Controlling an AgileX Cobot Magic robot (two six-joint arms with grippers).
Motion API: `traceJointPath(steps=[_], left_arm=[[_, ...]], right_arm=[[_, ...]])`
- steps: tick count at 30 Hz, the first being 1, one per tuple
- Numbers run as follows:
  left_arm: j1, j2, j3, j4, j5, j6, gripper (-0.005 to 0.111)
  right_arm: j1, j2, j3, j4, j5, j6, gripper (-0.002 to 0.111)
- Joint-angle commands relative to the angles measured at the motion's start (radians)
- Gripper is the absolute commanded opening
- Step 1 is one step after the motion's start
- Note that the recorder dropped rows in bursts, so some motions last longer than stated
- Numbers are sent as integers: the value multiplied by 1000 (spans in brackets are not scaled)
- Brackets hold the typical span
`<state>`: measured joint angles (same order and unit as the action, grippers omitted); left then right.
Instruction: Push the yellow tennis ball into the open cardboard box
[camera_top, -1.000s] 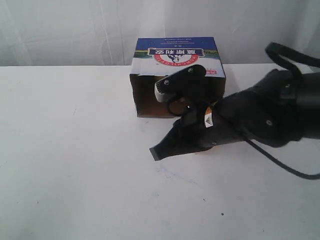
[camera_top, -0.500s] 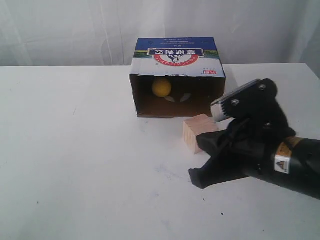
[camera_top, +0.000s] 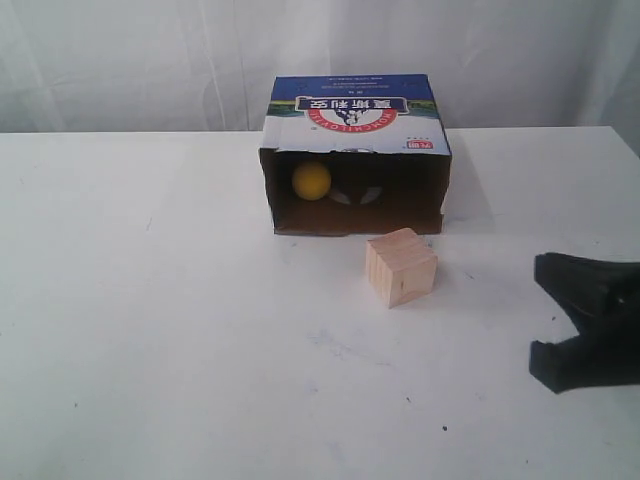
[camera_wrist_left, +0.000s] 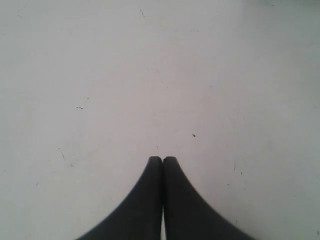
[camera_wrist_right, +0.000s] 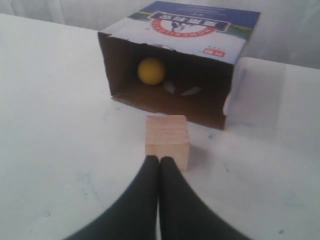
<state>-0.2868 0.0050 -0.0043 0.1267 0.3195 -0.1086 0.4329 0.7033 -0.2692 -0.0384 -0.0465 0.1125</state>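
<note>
Resting inside the open cardboard box (camera_top: 355, 120) was the yellow tennis ball (camera_top: 311, 180); left gripper (camera_wrist_left: 163, 160) and right gripper (camera_wrist_right: 159, 159) were closed, empty.

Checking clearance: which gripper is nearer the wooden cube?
Right. The right gripper points at the wooden cube, apart from it. The left gripper is over bare table, with no cube in its view.

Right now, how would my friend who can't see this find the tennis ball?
Find the big brown cardboard box with the blue-and-white top at the back of the white table. Look into its dark open front: the tennis ball sits inside, toward the left. It is round and yellow, unlike the pale wooden cube outside the box.
</note>
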Motion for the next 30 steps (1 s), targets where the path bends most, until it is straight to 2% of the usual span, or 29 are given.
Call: traceJointPath(steps=[1,12,22,27,30], left_arm=[[-5,-5,4,2,16,2,0],[-5,-5,4,2,16,2,0],[-5,-5,4,2,16,2,0],[-5,-5,4,2,16,2,0],[-5,-5,4,2,16,2,0]], right_arm=[[-60,-142,89,3,63,-3,0],[-178,-428,265,2,91,-3,0],[-185,-562,269,3,218,-3,0],[-259,-624,269,3,226,-3,0],[-267,-663,269,1,230,-3,0]])
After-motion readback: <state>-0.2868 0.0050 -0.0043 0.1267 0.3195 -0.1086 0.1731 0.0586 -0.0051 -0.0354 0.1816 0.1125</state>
